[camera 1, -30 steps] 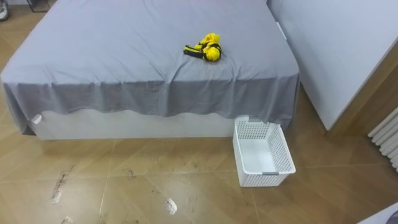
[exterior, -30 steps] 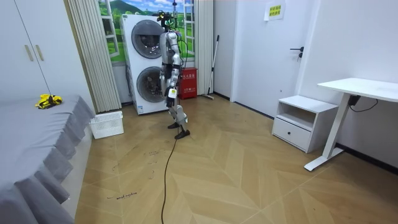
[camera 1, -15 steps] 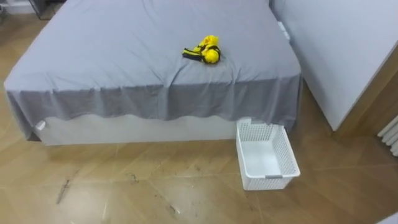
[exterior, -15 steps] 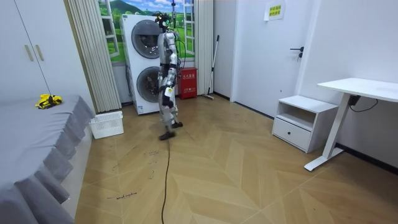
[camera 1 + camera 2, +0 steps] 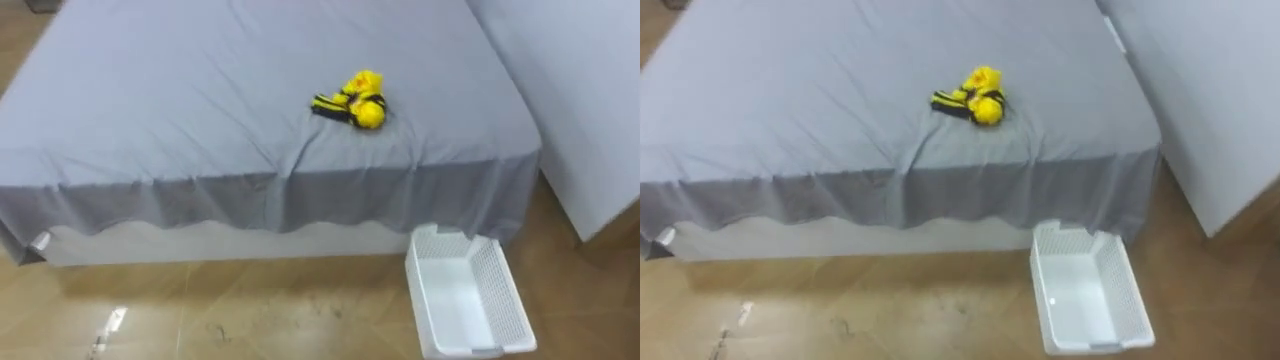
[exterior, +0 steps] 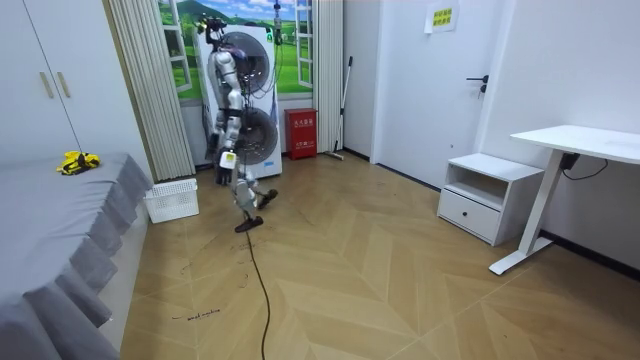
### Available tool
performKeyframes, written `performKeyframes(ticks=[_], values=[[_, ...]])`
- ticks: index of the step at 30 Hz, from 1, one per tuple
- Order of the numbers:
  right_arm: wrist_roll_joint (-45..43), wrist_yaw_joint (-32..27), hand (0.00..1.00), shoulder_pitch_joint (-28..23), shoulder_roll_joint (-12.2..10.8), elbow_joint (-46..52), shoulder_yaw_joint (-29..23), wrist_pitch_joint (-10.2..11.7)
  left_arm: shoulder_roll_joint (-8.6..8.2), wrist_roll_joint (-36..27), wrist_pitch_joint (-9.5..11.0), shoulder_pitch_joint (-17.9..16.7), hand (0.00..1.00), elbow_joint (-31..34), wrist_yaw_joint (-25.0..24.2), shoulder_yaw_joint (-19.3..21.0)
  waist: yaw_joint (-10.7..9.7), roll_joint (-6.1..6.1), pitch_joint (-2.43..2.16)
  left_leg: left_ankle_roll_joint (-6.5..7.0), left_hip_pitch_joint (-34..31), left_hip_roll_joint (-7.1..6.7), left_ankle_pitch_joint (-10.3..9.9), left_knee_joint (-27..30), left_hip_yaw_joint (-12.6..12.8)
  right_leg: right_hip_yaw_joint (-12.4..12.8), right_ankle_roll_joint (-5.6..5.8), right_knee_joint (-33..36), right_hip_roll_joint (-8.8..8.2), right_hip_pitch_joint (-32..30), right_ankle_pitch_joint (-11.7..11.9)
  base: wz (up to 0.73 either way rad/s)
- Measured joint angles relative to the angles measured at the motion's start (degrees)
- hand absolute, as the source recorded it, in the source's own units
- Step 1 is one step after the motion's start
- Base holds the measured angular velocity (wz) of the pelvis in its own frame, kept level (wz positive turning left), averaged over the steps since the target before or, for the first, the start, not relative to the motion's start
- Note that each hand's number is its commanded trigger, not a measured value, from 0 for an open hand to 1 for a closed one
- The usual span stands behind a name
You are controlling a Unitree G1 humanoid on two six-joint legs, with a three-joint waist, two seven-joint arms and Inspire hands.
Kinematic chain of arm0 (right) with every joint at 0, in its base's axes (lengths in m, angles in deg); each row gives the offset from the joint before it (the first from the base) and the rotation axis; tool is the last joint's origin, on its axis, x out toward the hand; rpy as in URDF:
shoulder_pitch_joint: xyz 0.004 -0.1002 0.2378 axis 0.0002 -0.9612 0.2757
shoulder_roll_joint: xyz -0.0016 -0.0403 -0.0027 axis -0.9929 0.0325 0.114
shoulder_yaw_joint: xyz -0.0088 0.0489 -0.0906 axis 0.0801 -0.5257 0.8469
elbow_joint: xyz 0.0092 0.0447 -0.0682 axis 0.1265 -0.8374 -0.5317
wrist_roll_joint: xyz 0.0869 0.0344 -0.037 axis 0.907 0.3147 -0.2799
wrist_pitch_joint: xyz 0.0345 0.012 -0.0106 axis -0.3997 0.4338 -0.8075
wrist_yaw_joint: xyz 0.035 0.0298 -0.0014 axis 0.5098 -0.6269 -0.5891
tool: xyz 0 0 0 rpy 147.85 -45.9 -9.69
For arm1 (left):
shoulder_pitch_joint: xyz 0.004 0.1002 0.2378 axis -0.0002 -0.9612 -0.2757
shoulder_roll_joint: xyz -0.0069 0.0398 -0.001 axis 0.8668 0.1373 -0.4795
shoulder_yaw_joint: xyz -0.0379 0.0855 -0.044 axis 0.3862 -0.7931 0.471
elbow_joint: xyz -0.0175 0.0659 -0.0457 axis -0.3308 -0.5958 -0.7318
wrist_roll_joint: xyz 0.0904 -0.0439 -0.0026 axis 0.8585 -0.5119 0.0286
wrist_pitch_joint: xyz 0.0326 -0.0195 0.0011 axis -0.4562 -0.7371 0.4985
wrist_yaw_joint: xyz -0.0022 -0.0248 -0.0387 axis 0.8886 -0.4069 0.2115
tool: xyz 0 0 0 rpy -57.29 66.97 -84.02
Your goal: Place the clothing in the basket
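Yellow clothes (image 5: pixel 355 100) lie bunched on the bed (image 5: pixel 180 90) at 12 o'clock, untouched; the white basket (image 5: pixel 500 300) sits on the floor (image 5: pixel 250 310) at 4 o'clock, handy beneath the bed's edge. Neither hand (image 6: pixel 228 157) grasps anything

Nothing legible right now: the small yellow-green sign (image 6: pixel 440 17) at one o'clock in the room view and the red box (image 6: pixel 300 133) carry print too small to read.
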Motion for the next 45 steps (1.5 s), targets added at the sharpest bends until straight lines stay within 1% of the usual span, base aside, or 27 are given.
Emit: performKeyframes(ticks=[2,4,5,6,8,9,10,11,13,14,15,16,17,19,21,22,23,24,26,27,28,29,30,32,36,39,45], values=[[1.0,-0.1,0.00,0.1,-0.3,2.6,0.0,0.5,0.28,1.0,-0.2,0.2,0.00,0.3,0.0,-0.4,0.2,0.76,0.12,-0.67,3.1,1.17,-0.4,-2.4,-1.2,-2.6,-0.73,-8.6,3.56,-5.6,-1.5,0.25],[1.5,-0.7,0.00,0.2,-0.6,4.8,0.3,0.6,0.86,1.0,-0.3,0.0,0.00,0.4,0.0,-2.1,0.1,0.73,0.13,-1.42,6.8,1.24,-0.8,-5.2,-2.4,-3.2,-1.53,-22.7,6.28,-8.3,0.3,0.36],[2.3,-0.9,0.00,0.2,-0.6,5.6,0.4,1.2,0.77,1.0,-0.5,-0.2,0.00,0.2,0.0,-2.7,-0.2,1.14,0.02,-2.01,9.8,1.62,-1.3,-7.2,-3.3,-3.6,-2.74,-30.2,7.40,-8.6,6.3,0.61],[3.1,-1.3,0.00,0.2,-0.6,6.1,0.2,1.8,0.54,1.1,-0.6,-0.4,0.00,0.3,-0.1,-3.2,-0.7,1.61,-0.45,-2.81,12.2,2.43,-1.8,-8.5,-4.9,-5.3,-3.91,-34.2,7.76,-8.2,11.7,0.55],[3.5,-1.5,0.00,1.6,-0.7,6.9,0.2,3.0,0.58,1.0,-0.4,-0.2,0.00,-0.1,-0.2,-3.3,0.4,1.91,-1.15,-4.43,13.5,3.95,-2.7,-8.4,-5.4,-5.9,-6.75,-34.9,9.43,-7.9,14.4,-0.06],[3.6,-1.4,0.00,2.6,-0.9,8.1,0.3,3.7,0.76,1.0,-0.3,-1.0,0.00,-0.1,-0.2,-3.2,1.0,2.29,-1.26,-5.71,13.5,5.22,-3.2,-7.2,-5.4,-6.8,-7.62,-33.6,10.55,-7.2,13.6,-0.42],[3.4,-1.5,0.00,3.4,-0.8,9.4,0.4,4.5,0.79,1.0,-0.4,-1.6,0.00,-0.1,-0.3,-3.0,0.8,3.31,-0.76,-7.48,14.3,6.61,-3.6,-5.7,-5.0,-7.8,-8.71,-32.0,11.68,-6.1,12.4,-0.29],[3.4,-1.6,0.00,3.5,-0.9,10.2,0.4,4.6,0.81,1.0,-0.4,-1.8,0.00,-0.1,-0.3,-2.9,0.7,3.56,-0.61,-7.94,14.6,7.17,-3.4,-4.4,-4.9,-7.9,-9.03,-31.3,12.15,-5.3,11.7,-0.03],[3.4,-1.9,0.00,2.5,-0.8,13.2,0.4,4.6,0.87,0.8,-0.2,-2.6,0.00,-0.1,-0.8,-1.1,0.4,3.09,-0.46,-10.61,14.7,8.12,-1.8,3.2,-4.1,-9.0,-9.45,-30.4,12.64,-1.5,8.9,0.02],[3.6,-1.7,0.00,1.9,-0.8,14.6,0.5,4.5,1.05,0.3,-0.1,-3.6,0.00,0.3,-0.9,-0.5,0.3,2.97,-0.50,-12.51,13.4,9.60,-0.1,11.4,-3.3,-10.5,-9.54,-32.5,13.26,2.6,7.8,-0.23],[4.0,-1.8,0.00,1.6,-0.8,16.7,1.3,4.5,1.38,0.4,0.0,-4.7,0.00,1.2,-0.9,-0.2,0.2,2.54,-0.70,-12.43,11.2,10.35,3.4,19.4,-3.1,-10.5,-9.45,-35.8,13.77,6.5,6.3,-0.32],[4.2,-1.7,0.00,1.6,-0.8,17.8,1.7,4.6,1.46,0.4,0.1,-5.2,0.00,1.3,-0.9,0.1,-0.1,1.82,-0.76,-12.33,9.8,10.53,5.0,23.1,-3.1,-10.0,-9.35,-37.2,13.72,8.1,5.4,-0.20],[4.2,-1.7,0.00,1.7,-0.6,19.5,2.0,5.0,1.38,0.2,0.0,-5.5,0.00,1.3,-0.9,0.1,-1.1,1.89,-0.60,-11.30,6.6,11.66,4.0,27.6,-3.7,-10.0,-9.22,-38.7,13.89,10.0,5.1,0.05],[5.6,-1.8,0.00,1.8,-0.5,20.7,2.1,5.1,1.45,-2.0,0.3,-5.3,0.00,2.6,-0.9,-0.1,-1.2,0.85,-0.06,-10.33,1.5,11.77,0.9,28.3,-3.5,-8.6,-9.07,-40.9,13.75,12.2,5.1,-0.03],[5.4,-2.2,0.00,1.8,-0.4,22.2,1.7,4.7,1.27,-3.8,1.0,-5.3,0.00,3.5,-1.0,0.5,-0.6,0.47,-0.14,-10.60,-6.5,11.06,-3.1,23.1,-3.9,-7.2,-8.88,-42.1,13.72,13.1,5.0,-0.38],[5.2,-2.2,0.00,1.7,-0.3,23.2,1.5,4.3,1.25,-4.4,1.2,-5.4,0.00,4.0,-1.1,0.7,-0.3,0.52,-0.19,-10.66,-8.1,10.94,-3.1,20.3,-3.8,-6.9,-8.72,-42.1,13.67,13.0,4.9,-0.42],[5.0,-2.8,0.00,1.1,-0.1,26.0,1.3,3.7,1.21,-5.0,1.8,-5.4,0.00,4.9,-1.3,0.7,0.2,0.66,-0.29,-10.59,-10.7,10.55,-2.4,13.6,-3.9,-5.9,-8.04,-42.1,13.66,13.0,4.5,-0.58],[4.6,-3.3,0.00,0.6,0.2,27.9,1.6,3.5,1.16,-5.4,2.3,-5.6,0.00,4.9,-1.3,1.1,0.8,0.06,-0.73,-7.26,-11.5,9.89,1.8,10.6,-3.7,-4.1,-7.30,-41.6,12.98,12.8,3.8,-0.58],[3.9,-3.4,0.00,0.7,1.1,30.9,2.0,3.6,1.42,-5.3,2.3,-5.8,0.00,4.5,-1.4,0.9,0.3,-0.57,-1.46,-6.42,-9.1,8.00,2.9,6.5,-3.7,-3.9,-6.46,-40.8,11.57,12.1,3.6,-0.25],[3.5,-3.5,0.00,1.6,1.9,31.1,2.0,4.4,1.55,-5.2,2.3,-5.5,0.00,3.9,-1.8,0.5,0.4,-0.80,-1.41,-6.11,-8.3,7.10,3.8,5.3,-4.0,-3.8,-6.05,-40.0,11.03,11.1,3.5,-0.16],[3.2,-3.9,0.00,3.4,2.4,29.7,2.0,5.0,1.70,-5.2,2.1,-5.2,0.00,3.1,-2.1,-0.1,0.7,-0.09,-0.97,-6.11,-8.1,6.97,4.2,4.1,-5.8,-3.4,-4.91,-38.1,10.85,9.0,3.1,-0.30],[2.7,-4.2,0.00,4.4,2.5,29.1,2.0,5.1,1.94,-5.2,1.9,-4.8,0.00,2.6,-2.2,-0.3,0.9,-0.25,-0.96,-6.38,-8.3,6.95,4.4,3.9,-6.8,-3.0,-4.20,-38.4,10.85,7.5,3.5,-0.64],[1.6,-4.6,0.00,7.0,2.5,28.0,2.1,5.1,2.40,-5.0,1.8,-3.8,0.00,2.1,-2.6,0.1,2.3,-1.12,-0.67,-6.90,-9.5,6.57,4.6,3.7,-8.9,-2.8,-5.67,-40.6,10.42,4.2,6.5,-0.46],[0.2,-4.7,0.00,9.8,3.1,26.1,2.0,5.3,2.71,-3.8,1.4,-2.3,0.00,0.8,-3.2,0.6,1.3,-0.60,-0.54,-7.43,-11.0,6.03,5.6,1.9,-10.7,-5.7,-5.79,-40.4,9.83,3.1,7.5,0.13],[-6.7,-6.5,0.00,16.0,4.1,23.1,1.2,5.4,3.00,-1.3,0.0,1.8,0.00,-2.6,-3.6,0.8,0.9,-1.04,-0.03,-7.55,-13.9,5.23,8.7,-1.5,-11.2,-7.8,-6.29,-39.8,8.92,-0.9,7.8,0.33],[-10.6,-7.9,0.00,19.8,4.6,22.0,2.6,5.5,3.28,-2.0,-0.9,3.9,0.00,-3.6,-3.4,0.9,2.5,-1.81,0.46,-7.58,-16.5,5.03,9.4,-1.0,-11.3,-8.7,-6.91,-39.1,8.35,-3.4,7.1,0.14],[-15.4,-8.8,0.00,25.8,4.8,18.4,4.2,5.3,3.83,-2.0,-1.2,6.5,0.00,-4.6,-3.3,-0.5,4.3,-2.75,0.99,-7.04,-20.9,4.09,10.5,-0.5,-11.7,-10.4,-6.65,-36.2,6.90,-8.1,6.2,0.18]])
